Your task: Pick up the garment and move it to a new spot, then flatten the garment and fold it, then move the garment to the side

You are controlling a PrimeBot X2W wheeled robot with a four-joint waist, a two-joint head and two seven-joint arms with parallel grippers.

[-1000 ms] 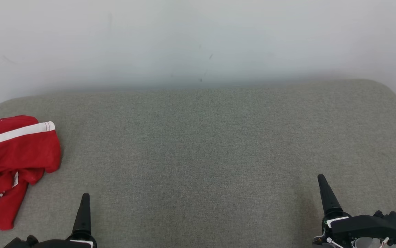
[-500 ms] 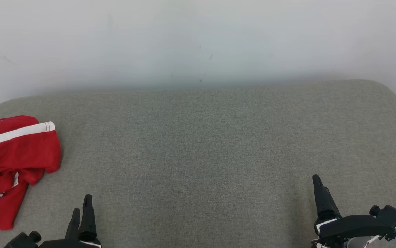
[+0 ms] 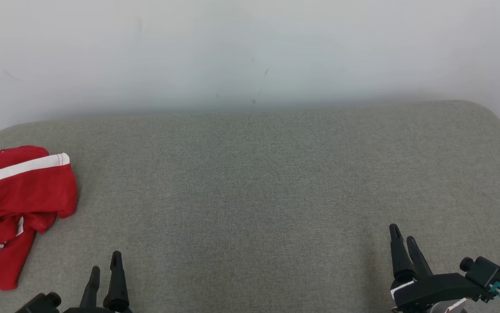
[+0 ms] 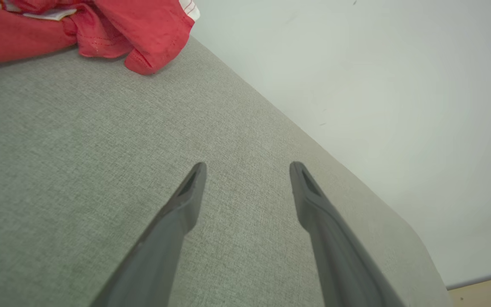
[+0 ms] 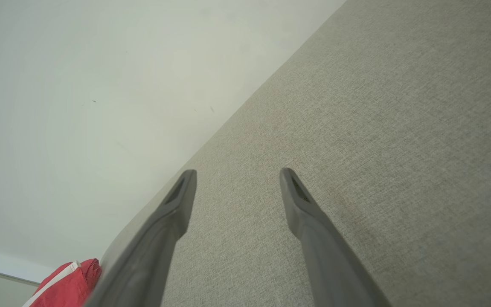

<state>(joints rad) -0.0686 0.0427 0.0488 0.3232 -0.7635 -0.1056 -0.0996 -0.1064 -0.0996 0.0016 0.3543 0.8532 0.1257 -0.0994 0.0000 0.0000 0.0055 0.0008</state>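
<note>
A crumpled red garment (image 3: 17, 204) with a white stripe lies at the far left edge of the grey cushioned surface (image 3: 250, 182). It also appears as the garment (image 4: 91, 30) at the top left of the left wrist view and the garment (image 5: 64, 288) at the bottom left of the right wrist view. My left gripper (image 3: 105, 269) sits low at the near left, to the right of the garment and apart from it, open and empty. My right gripper (image 3: 402, 241) is at the near right, open and empty, far from the garment.
A pale wall (image 3: 250, 52) runs right behind the cushion's rounded back edge. The cushion's right corner (image 3: 488, 113) curves off, with a strip of floor (image 4: 484, 292) beyond it.
Both grippers have turned at the wrist, so that two fingers show on each where one showed. Both have sunk slightly toward the bottom edge. The garment has not moved.
</note>
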